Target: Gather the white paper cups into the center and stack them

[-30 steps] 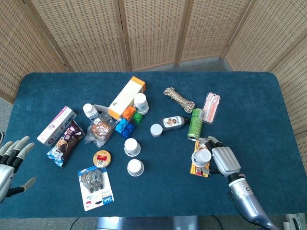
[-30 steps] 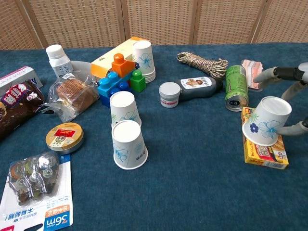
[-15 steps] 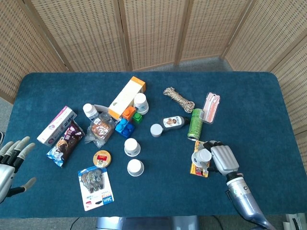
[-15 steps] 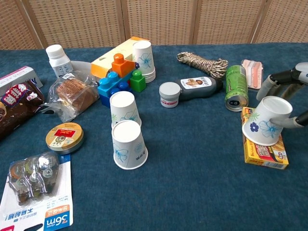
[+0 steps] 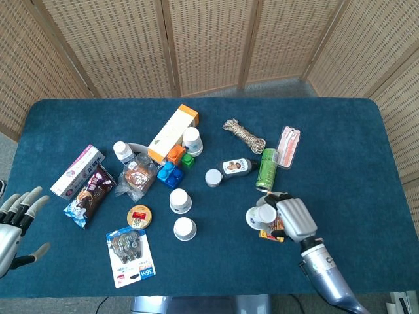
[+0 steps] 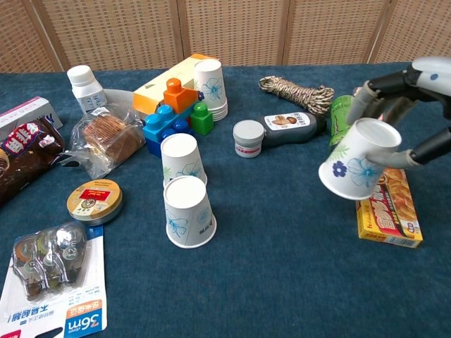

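— Starting at the near edge: where are the cups?

— Two upturned paper cups (image 6: 189, 211) stand mid-table, one behind the other. The right hand (image 5: 292, 220) has its fingers (image 6: 368, 94) wrapped round a third cup (image 6: 354, 167), tilted in the air above the yellow box (image 6: 392, 209). A stack of nested cups stands farther back beside the toy blocks (image 6: 171, 116).

— And the left hand (image 5: 14, 219)?

— Spread, holding nothing, at the near left corner.

— Handling?

— Probably light, thin-walled, easily crushed; grip the sides gently.
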`<state>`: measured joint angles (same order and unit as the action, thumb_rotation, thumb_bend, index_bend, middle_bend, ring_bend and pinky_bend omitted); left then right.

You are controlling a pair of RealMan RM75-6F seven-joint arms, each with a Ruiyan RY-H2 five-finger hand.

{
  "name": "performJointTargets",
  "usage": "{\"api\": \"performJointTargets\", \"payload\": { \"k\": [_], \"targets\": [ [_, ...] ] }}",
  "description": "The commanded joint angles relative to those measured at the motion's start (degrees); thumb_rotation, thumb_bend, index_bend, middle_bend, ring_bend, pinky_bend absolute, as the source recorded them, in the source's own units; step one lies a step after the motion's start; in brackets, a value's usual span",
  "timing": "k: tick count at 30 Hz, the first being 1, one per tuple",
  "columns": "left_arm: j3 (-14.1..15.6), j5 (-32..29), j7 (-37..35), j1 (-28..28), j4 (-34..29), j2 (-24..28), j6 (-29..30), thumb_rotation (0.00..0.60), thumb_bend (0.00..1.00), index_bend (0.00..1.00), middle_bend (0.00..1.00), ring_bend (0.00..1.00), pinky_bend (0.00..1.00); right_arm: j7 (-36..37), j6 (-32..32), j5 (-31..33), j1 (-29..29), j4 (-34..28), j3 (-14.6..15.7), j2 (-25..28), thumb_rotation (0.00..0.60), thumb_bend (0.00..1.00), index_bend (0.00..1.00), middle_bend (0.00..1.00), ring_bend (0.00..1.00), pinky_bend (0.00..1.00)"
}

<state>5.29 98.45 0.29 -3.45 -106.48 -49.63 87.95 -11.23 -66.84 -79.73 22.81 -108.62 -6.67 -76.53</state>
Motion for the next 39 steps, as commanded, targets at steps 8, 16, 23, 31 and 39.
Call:
{"api": "performJointTargets", "payload": {
  "k": [8, 16, 23, 31, 39],
  "targets": [
    [-0.01, 0.30, -0.11, 0.21, 0.11, 0.09, -0.19, 0.600, 0.28, 0.00, 0.00, 0.00, 0.00, -13.31, 3.95, 7.81, 8.03, -5.77, -5.64, -4.55, 0.600, 0.39, 0.40, 0.43, 0.31, 0.35],
    [-0.34, -0.25, -1.21, 0.16, 0.29, 0.36, -0.46, 0.600, 0.28, 0.00, 0.00, 0.00, 0.00, -23.15, 2.35, 15.73, 12.60, -10.06, -7.90, -9.02, 0.600, 0.44, 0.39, 0.43, 0.31, 0.35],
    [-0.39, -0.33, -2.20, 0.14, 0.67, 0.62, -0.72, 0.600, 0.28, 0.00, 0.00, 0.00, 0.00, -30.97, 0.31, 22.52, 17.48, -11.26, -9.93, -13.05, 0.600, 0.43, 0.39, 0.43, 0.31, 0.35],
    [-0.54, -0.48, -3.29, 0.18, 1.01, 0.93, -0.68, 0.600, 0.28, 0.00, 0.00, 0.00, 0.00, -36.61, -2.74, 27.55, 22.38, -10.52, -11.10, -18.05, 0.600, 0.43, 0.39, 0.43, 0.30, 0.35],
    [-0.49, -0.29, -3.86, 0.17, 1.09, 1.11, -0.90, 0.600, 0.28, 0.00, 0.00, 0.00, 0.00, -38.81, -4.33, 31.10, 26.27, -7.46, -11.96, -22.08, 0.600, 0.43, 0.39, 0.43, 0.30, 0.35]
  ]
}}
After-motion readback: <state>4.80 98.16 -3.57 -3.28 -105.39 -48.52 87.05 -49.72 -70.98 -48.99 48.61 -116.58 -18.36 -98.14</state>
